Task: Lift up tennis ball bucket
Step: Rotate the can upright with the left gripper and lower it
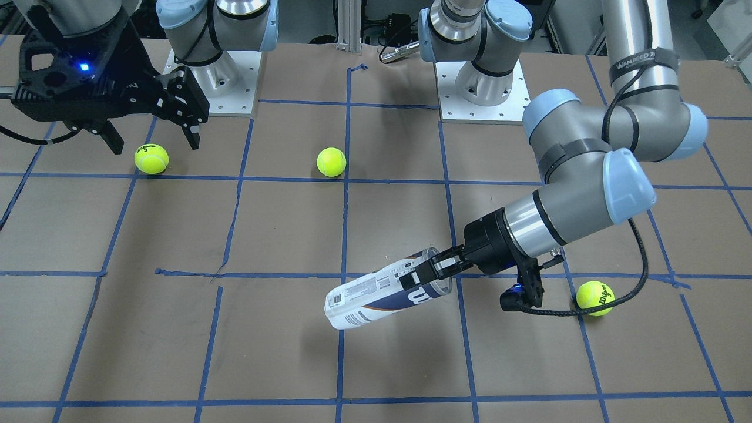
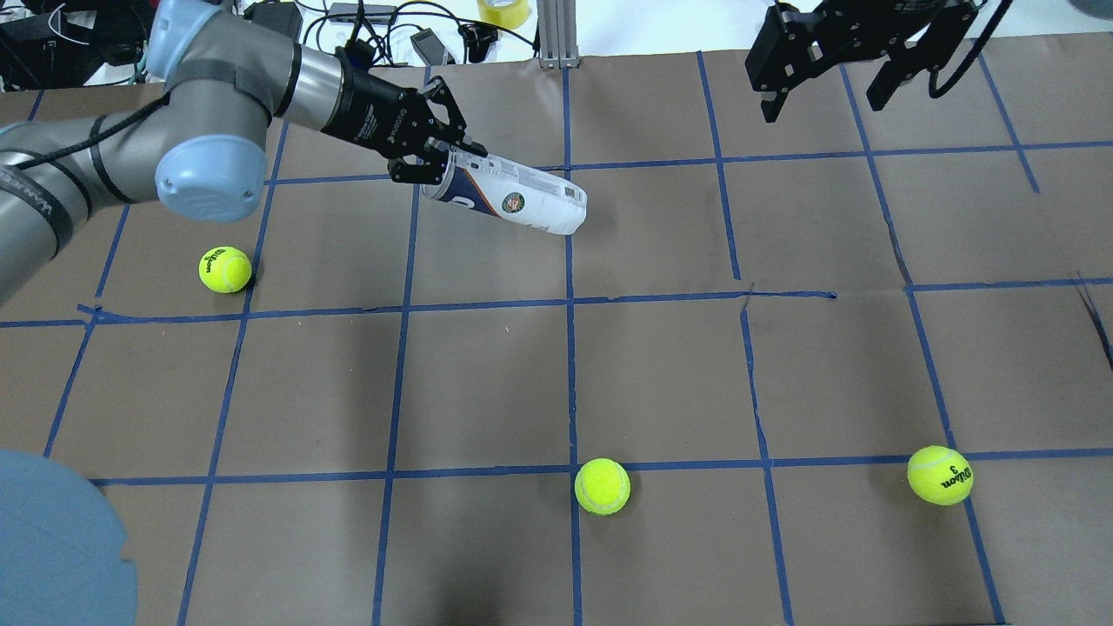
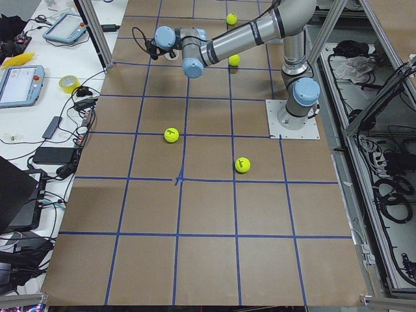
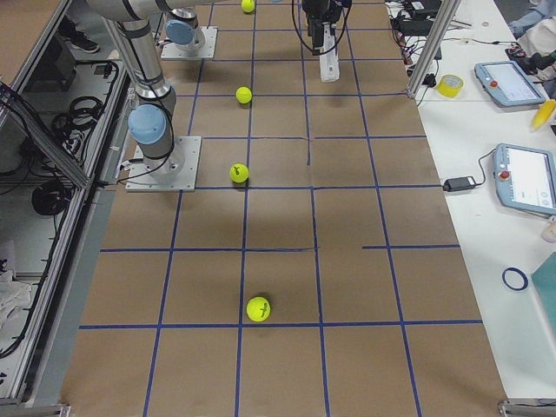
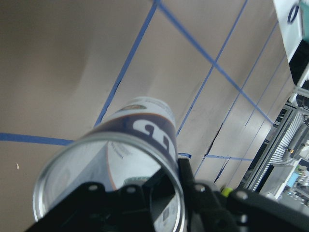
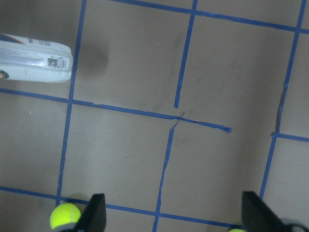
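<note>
The tennis ball bucket point(image 1: 376, 294) is a clear can with a white and navy label. It hangs at a steep slant above the table, its closed end well below its rim, with its shadow on the paper below. My left gripper point(image 1: 432, 271) is shut on its metal-rimmed open end. The overhead view shows the same: left gripper point(image 2: 432, 167), bucket point(image 2: 522, 196). The left wrist view looks along the bucket point(image 5: 140, 140) from its rim. My right gripper point(image 1: 153, 132) is open and empty, far off above a tennis ball point(image 1: 151, 159). The right wrist view shows the bucket's closed end point(image 6: 34, 60).
Two more tennis balls lie on the brown paper with its blue tape grid: one mid-table point(image 1: 331, 162), one beside the left wrist's cable point(image 1: 595, 298). Both arm bases point(image 1: 476, 88) stand at the robot's edge of the table.
</note>
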`<state>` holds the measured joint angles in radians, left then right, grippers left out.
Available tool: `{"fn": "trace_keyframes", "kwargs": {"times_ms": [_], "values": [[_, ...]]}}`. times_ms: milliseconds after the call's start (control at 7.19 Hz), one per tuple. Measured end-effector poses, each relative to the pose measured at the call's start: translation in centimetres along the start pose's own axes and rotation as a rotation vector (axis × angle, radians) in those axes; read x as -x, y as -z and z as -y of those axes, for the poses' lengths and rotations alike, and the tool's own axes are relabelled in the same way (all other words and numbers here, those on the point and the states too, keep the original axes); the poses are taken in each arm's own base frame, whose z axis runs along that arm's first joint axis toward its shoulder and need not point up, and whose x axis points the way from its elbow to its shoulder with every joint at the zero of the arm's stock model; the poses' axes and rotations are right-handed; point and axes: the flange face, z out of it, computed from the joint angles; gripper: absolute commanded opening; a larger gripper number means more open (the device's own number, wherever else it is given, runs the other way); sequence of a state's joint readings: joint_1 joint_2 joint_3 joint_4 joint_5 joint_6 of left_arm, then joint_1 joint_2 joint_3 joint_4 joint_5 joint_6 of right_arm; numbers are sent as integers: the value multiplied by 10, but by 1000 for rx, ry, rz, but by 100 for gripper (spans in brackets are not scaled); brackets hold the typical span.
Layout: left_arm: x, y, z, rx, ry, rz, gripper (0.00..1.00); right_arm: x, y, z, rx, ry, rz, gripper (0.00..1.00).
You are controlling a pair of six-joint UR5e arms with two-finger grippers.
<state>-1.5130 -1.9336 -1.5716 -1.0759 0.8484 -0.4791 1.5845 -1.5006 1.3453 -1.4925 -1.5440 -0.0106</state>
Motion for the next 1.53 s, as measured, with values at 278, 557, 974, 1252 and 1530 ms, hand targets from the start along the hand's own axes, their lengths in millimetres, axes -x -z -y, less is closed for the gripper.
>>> {"fn": "trace_keyframes", "kwargs": {"times_ms": [278, 557, 974, 1252, 1530], "values": [[-41, 29, 1, -99, -240, 258, 0, 0, 1, -3, -1, -78, -3, 100], [-56, 48, 1, -77, -504, 517, 0, -1, -1, -4, 2, -89, -4, 100], [-68, 3, -13, 0, -698, 684, 0, -1, -2, -4, 6, -90, -7, 100], [-63, -22, -7, 42, -766, 695, 0, -1, -3, -4, 7, -87, -10, 100], [-59, -44, 0, 53, -789, 693, 0, -1, -3, -5, 8, -86, -11, 100]]}}
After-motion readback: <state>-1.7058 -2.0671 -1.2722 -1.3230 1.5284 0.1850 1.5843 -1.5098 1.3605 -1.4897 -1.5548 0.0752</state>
